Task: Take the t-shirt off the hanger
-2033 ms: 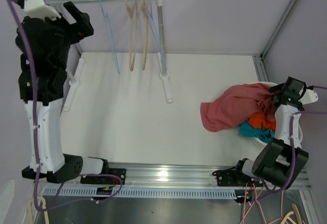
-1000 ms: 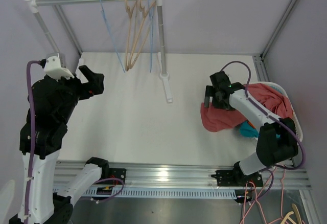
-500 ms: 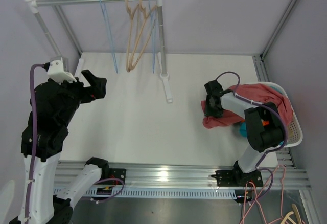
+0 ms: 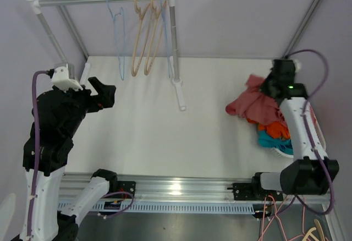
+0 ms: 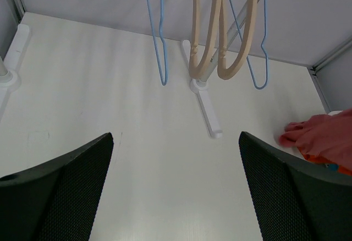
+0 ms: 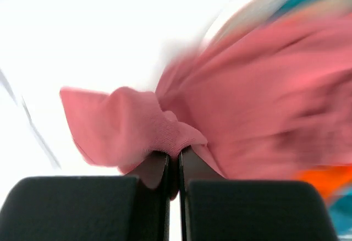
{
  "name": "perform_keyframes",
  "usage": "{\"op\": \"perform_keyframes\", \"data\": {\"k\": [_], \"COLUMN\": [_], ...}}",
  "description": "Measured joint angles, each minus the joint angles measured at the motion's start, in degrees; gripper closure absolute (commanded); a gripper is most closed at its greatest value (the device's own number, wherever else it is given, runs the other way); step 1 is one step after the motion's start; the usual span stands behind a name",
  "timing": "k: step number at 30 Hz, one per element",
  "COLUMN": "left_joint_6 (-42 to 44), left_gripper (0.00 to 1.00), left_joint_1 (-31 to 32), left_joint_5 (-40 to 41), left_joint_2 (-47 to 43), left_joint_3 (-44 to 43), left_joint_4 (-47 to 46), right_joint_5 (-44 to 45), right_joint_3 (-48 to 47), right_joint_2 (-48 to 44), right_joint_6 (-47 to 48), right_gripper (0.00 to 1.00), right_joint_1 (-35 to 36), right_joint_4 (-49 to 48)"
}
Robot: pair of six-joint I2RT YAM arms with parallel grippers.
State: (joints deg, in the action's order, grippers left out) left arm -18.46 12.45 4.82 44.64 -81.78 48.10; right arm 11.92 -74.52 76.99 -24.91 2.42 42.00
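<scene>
As seen from above, found the right claw (image 4: 269,87) over the far right of the surface (image 4: 165,120), clamped on a fold of the red t-shirt (image 4: 246,104). Confirmed in the right wrist view, with a ridge of red cloth (image 6: 165,128) caught between jaws pressed together. Located the t-shirt off every hanger: trailing from that claw down and to the left, toward the near side, with its lower part resting on the orange and teal garments (image 4: 271,133) heaped in the white basket (image 4: 283,152) at the right edge. Judged its long axis to run on that diagonal, from the pinch point toward the middle of the surface. Recorded the blue wire hangers (image 4: 116,37) and wooden hangers (image 4: 144,37) on the rail (image 4: 77,0) at the far left, all bare and well apart from the t-shirt. Found the left claw (image 4: 109,97) spread wide and holding nothing, raised over the left side of the surface and facing the hangers, with the t-shirt visible only at the right margin of its wrist view. Judged the right arm nearer by a wide margin. Judged removal from the hanger complete. Assessed the coming move as turning on the basket lying nearward of and below the right claw, so likely a lowering and release there.
</scene>
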Motion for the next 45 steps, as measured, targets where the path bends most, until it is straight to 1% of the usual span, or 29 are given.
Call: {"op": "perform_keyframes", "data": {"k": [3, 5, 7, 10, 12, 14, 15, 17, 19, 22, 24, 25, 26, 27, 28, 29, 31, 33, 34, 35, 37, 40, 42, 45], "left_joint_6": [0.0, 0.0, 0.0, 0.0, 0.0, 0.0, 0.0, 0.0, 0.0, 0.0, 0.0, 0.0, 0.0, 0.0, 0.0, 0.0, 0.0, 0.0, 0.0, 0.0, 0.0, 0.0, 0.0, 0.0], "left_gripper": [0.00, 0.01, 0.01, 0.01, 0.01, 0.00, 0.00, 0.00, 0.01, 0.01, 0.00, 0.00, 0.01, 0.01, 0.00, 0.00, 0.01, 0.00, 0.00, 0.01, 0.01, 0.01, 0.01, 0.00], "left_joint_1": [0.2, 0.4, 0.6, 1.0, 1.4, 1.8, 1.9, 2.3, 2.6, 2.9, 3.1, 3.2, 3.4, 3.5, 3.6, 3.7, 4.0, 4.1, 4.2, 4.3, 4.4, 4.4, 4.4, 4.5], "left_joint_5": [-0.6, -0.8, -1.0, -1.1, -1.2, -1.2, -1.2, -1.2, -1.2, -1.1, -1.1, -1.1, -1.0, -1.0, -1.0, -1.0, -1.0, -0.9, -0.9, -0.7, -0.6, -0.7, -1.0, -2.4], "left_joint_2": [-0.2, -0.2, -0.2, -0.2, -0.2, -0.2, -0.2, -0.2, -0.2, -0.2, -0.2, -0.2, -0.2, -0.1, -0.1, -0.1, 0.0, 0.2, 0.3, 0.4, 0.5, 0.3, -0.4, -2.7], "left_joint_3": [0.4, 0.7, 1.0, 1.2, 1.4, 1.4, 1.4, 1.4, 1.5, 2.1, 2.5, 2.6, 2.6, 2.6, 2.6, 2.6, 2.6, 2.6, 2.6, 2.6, 2.6, 2.6, 2.9, 5.4], "left_joint_4": [-0.2, -0.2, -0.3, -0.3, -0.3, -0.3, -0.4, -0.4, -0.4, -0.5, -0.5, -0.5, -0.5, -0.5, -0.5, -0.6, -0.7, -0.7, -0.8, -0.8, -0.8, -0.8, -1.2, -2.6], "right_joint_5": [2.9, 7.3, 12.1, 17.8, 19.8, 19.2, 17.7, 16.3, 16.0, 16.4, 17.4, 18.4, 19.8, 21.3, 22.7, 24.0, 25.7, 27.4, 28.3, 29.0, 29.5, 26.1, 22.8, 16.6], "right_joint_3": [-5.8, -5.9, -4.7, 0.1, 6.7, 14.7, 19.2, 24.2, 24.8, 24.1, 22.3, 21.2, 19.6, 17.5, 15.4, 12.8, 8.2, 3.9, 2.0, 0.6, -1.6, -2.9, -2.8, -2.5], "right_joint_2": [-4.7, -5.8, -4.9, 0.2, 4.5, 8.1, 9.4, 10.4, 9.7, 9.5, 8.9, 8.0, 7.0, 5.6, 4.0, 2.3, -0.4, -2.1, -2.4, -2.6, -2.4, -3.0, -4.6, -8.8], "right_joint_6": [-0.6, -1.7, -4.7, -10.5, -14.3, -17.6, -19.1, -21.7, -23.1, -23.9, -24.4, -24.6, -24.9, -25.0, -24.9, -24.5, -24.1, -24.2, -24.1, -24.0, -23.1, -17.2, -12.5, -7.2], "right_gripper": [1.00, 1.00, 1.00, 1.00, 1.00, 1.00, 1.00, 1.00, 1.00, 1.00, 0.82, 0.70, 0.54, 0.44, 0.37, 0.34, 0.33, 0.20, 0.18, 0.14, 0.12, 0.00, 0.01, 0.01], "right_joint_1": [-11.1, -14.9, -16.7, -18.0, -18.7, -19.5, -20.6, -23.3, -24.9, -25.1, -24.2, -23.7, -22.9, -21.7, -20.5, -19.2, -17.0, -15.0, -14.1, -13.3, -11.8, -7.9, -2.2, 7.0], "right_joint_4": [0.2, 1.3, 3.6, 6.2, 4.9, 3.3, 0.9, -1.4, -2.3, -1.5, 1.1, 2.6, 4.5, 6.3, 7.7, 9.1, 10.6, 12.0, 12.9, 13.9, 15.4, 14.7, 12.7, 8.9]}}
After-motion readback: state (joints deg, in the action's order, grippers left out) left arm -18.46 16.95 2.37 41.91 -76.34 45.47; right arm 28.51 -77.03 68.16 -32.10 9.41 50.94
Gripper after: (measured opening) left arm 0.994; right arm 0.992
